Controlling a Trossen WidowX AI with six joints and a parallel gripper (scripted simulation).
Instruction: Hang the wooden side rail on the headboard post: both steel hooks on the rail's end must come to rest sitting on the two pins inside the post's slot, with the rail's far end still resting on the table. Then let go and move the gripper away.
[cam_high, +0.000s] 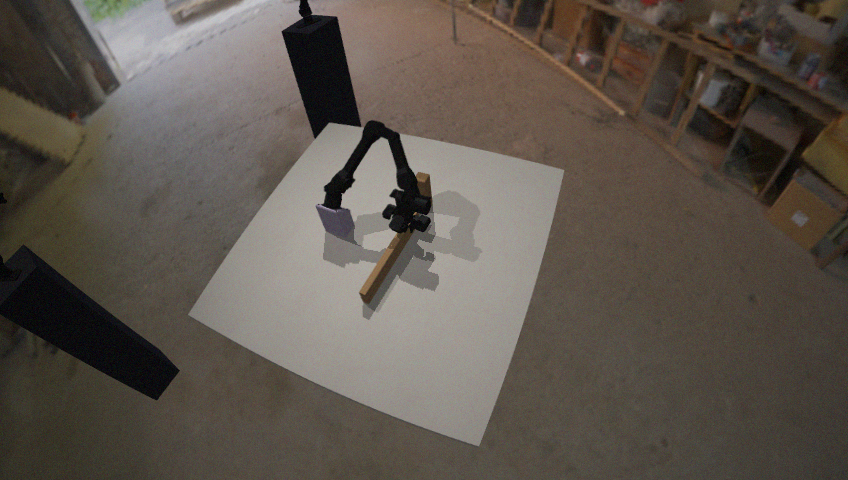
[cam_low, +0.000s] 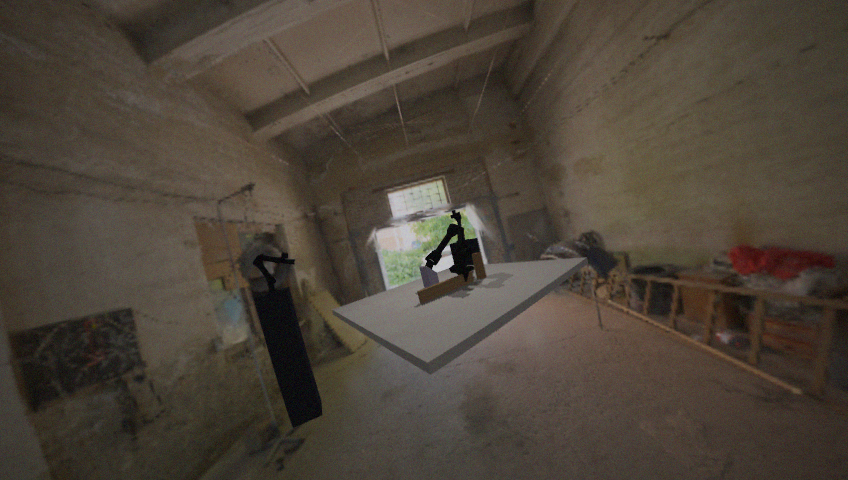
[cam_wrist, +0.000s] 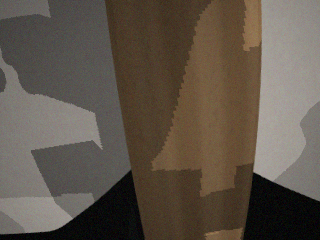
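Observation:
The wooden side rail (cam_high: 386, 267) (cam_low: 440, 290) (cam_wrist: 190, 100) is a long tan bar running from under the gripper toward the front of the table (cam_high: 464, 356) (cam_low: 416, 339). Its far end is low, at or just above the table top. My gripper (cam_high: 410, 229) (cam_wrist: 179, 163) is shut on the rail, with a black finger on each side of it in the wrist view. The headboard post (cam_high: 423, 185) (cam_low: 479, 265) is a tan upright block just behind the gripper. The arm and gripper hide the rail's hooked end. The hooks, slot and pins cannot be made out.
The arm's lilac base block (cam_high: 336, 220) (cam_low: 428, 275) stands on the table to the left of the gripper. Two dark pedestals (cam_high: 324, 74) (cam_high: 83, 327) with small dark arms on top stand beyond the table; one pedestal (cam_low: 288, 356) shows in the exterior view.

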